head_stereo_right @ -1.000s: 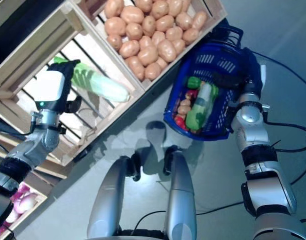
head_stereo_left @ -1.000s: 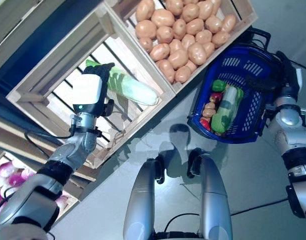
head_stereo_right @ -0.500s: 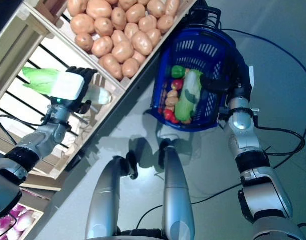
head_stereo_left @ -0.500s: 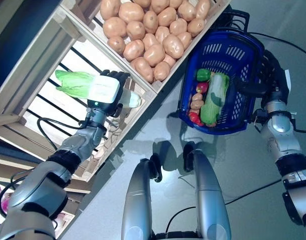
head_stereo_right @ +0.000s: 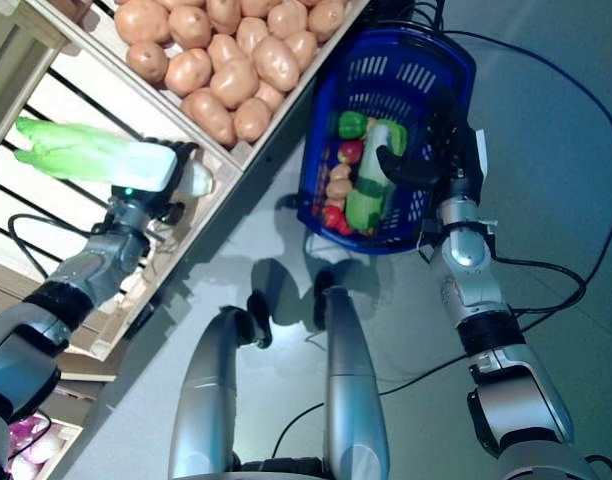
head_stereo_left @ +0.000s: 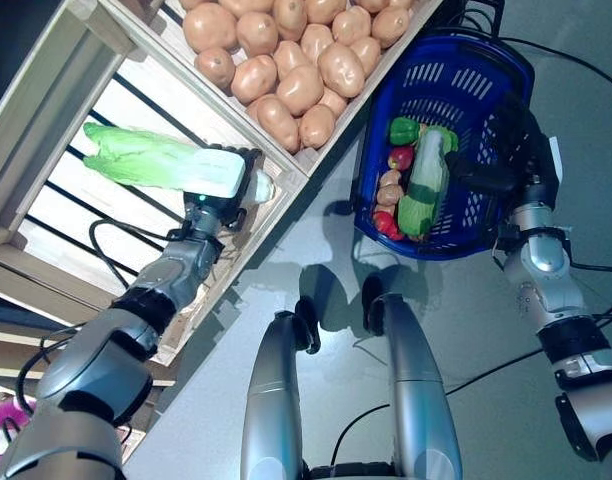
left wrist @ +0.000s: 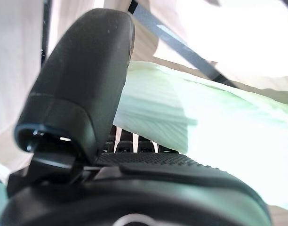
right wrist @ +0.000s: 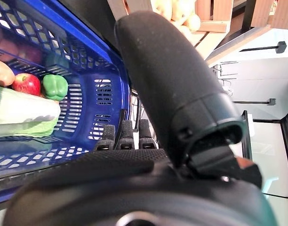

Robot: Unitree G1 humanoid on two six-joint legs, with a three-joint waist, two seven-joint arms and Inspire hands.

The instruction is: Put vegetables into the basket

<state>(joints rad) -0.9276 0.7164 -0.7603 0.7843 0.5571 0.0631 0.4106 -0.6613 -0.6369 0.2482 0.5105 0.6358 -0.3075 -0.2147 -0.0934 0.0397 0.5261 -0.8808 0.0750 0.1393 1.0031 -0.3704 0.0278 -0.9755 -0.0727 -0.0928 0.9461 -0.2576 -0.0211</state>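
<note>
A long pale-green cabbage [head_stereo_left: 136, 160] lies in the slatted wooden crate [head_stereo_left: 56, 200], its white end near the crate's front edge. My left hand [head_stereo_left: 224, 182] is open at that white end; in the left wrist view the thumb [left wrist: 83, 84] and fingers are open beside the cabbage [left wrist: 219, 141]. To the right, the blue plastic basket [head_stereo_left: 456, 70] stands under my right hand [head_stereo_left: 498, 176], whose fingers [right wrist: 123, 136] are open over the basket's rim [right wrist: 87, 70]. Inside lie another cabbage [head_stereo_left: 421, 180], a green pepper [head_stereo_left: 404, 130], red fruits and small potatoes.
A second wooden crate full of potatoes [head_stereo_left: 286, 60] stands beside the cabbage crate, just left of the basket. Lower shelves with purple-white vegetables [head_stereo_left: 1, 465] show at the bottom left. Grey floor lies below the basket.
The camera has shifted, moving the whole scene. My left hand has slid along the cabbage from its leafy end to its white end. The right hand is still open over the basket.
</note>
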